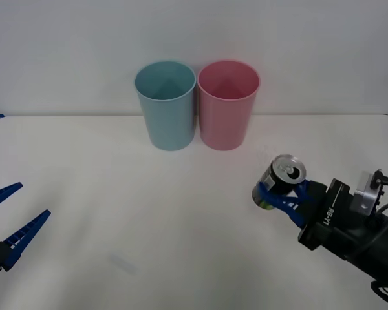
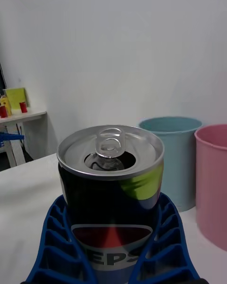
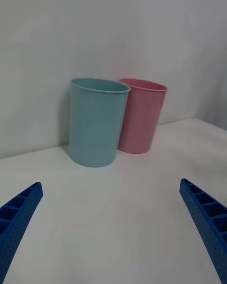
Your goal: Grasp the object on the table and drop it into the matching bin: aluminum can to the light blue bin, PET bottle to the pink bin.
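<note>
Right pincer (image 2: 112,260) clamps aluminum can (image 2: 111,203) — light blue bin (image 2: 177,158), pink bin (image 2: 213,180) behind.

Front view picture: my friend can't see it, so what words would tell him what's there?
The right gripper holds a dark aluminum can by a white table. A light blue bin and pink bin stand behind; the open left gripper waits.

A wide white worktop (image 1: 149,232) is stretching across the frame, meeting a pale wall at its far edge. Two tall round bins are standing directly on it at upper centre: the light blue bin (image 1: 165,105) on the left and the pink bin (image 1: 227,104) on the right, sitting side by side and just touching, both upright with open mouths facing up.
</note>
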Action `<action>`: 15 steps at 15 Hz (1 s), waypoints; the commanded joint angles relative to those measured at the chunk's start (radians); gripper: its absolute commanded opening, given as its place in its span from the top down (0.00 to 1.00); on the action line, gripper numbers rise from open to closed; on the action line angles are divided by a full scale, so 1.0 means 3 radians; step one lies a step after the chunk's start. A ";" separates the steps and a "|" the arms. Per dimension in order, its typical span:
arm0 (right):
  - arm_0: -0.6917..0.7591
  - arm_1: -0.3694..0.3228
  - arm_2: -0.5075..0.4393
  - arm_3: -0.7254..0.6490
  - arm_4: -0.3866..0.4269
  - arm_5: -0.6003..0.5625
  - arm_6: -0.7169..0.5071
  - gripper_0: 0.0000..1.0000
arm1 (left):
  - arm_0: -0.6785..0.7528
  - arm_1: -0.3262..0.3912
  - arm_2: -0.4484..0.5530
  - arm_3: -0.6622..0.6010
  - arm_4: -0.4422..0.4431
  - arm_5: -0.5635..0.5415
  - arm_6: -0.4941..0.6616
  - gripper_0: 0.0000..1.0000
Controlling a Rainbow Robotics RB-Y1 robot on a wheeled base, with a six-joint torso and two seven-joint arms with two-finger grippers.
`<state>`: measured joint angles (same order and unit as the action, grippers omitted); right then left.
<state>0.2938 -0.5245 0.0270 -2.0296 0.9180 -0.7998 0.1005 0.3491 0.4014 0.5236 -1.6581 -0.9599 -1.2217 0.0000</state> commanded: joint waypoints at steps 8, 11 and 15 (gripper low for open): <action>-0.0903 -0.0323 0.0120 -0.0066 0.0371 0.0365 -0.0918 1.00 | 0.0000 0.0000 0.0000 0.0000 0.0000 0.0000 0.0000 0.00; -0.1281 -0.0333 0.0150 0.0047 0.0586 0.0375 -0.1352 1.00 | 0.0000 0.0000 0.0000 0.0000 0.0000 0.0000 0.0000 0.00; -0.1905 -0.0272 0.0340 0.0522 0.0688 0.0375 -0.1511 1.00 | 0.0000 0.0000 0.0000 0.0000 0.0000 0.0000 0.0000 0.00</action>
<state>-0.2453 -0.6132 0.1176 -1.9063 1.1208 -0.6871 -0.3510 0.3491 0.4014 0.5236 -1.6581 -0.9599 -1.2217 0.0000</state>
